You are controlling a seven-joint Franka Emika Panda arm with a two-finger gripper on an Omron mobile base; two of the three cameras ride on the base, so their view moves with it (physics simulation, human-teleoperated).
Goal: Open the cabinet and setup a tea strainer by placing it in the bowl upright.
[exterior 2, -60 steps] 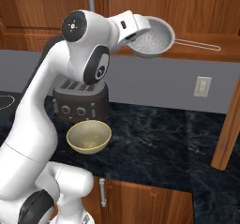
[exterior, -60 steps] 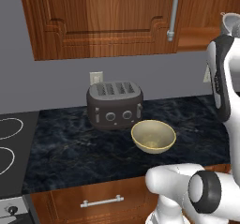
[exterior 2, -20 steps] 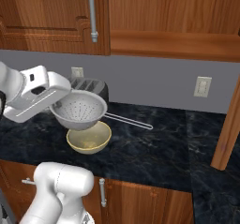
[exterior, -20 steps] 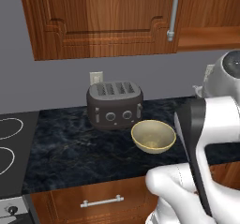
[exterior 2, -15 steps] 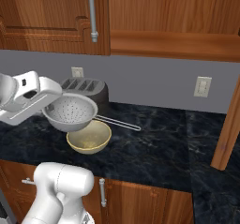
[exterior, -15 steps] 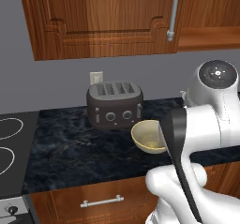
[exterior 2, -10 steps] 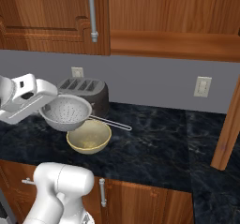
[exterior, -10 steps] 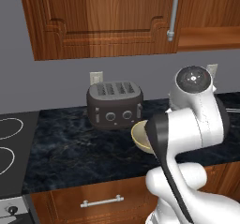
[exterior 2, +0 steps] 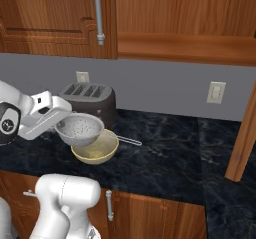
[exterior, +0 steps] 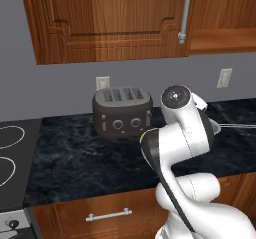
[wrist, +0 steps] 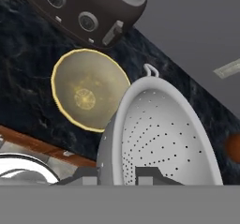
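Gripper (exterior 2: 56, 124) is clamping the tea strainer (exterior 2: 79, 130) by its rim, and I'm still carrying it toward the bowl (exterior 2: 102, 151), basket down, so it drops in upright.

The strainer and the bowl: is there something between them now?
Nothing: in the right base view the tea strainer, in the gripper, is still short of the bowl, with open air between.
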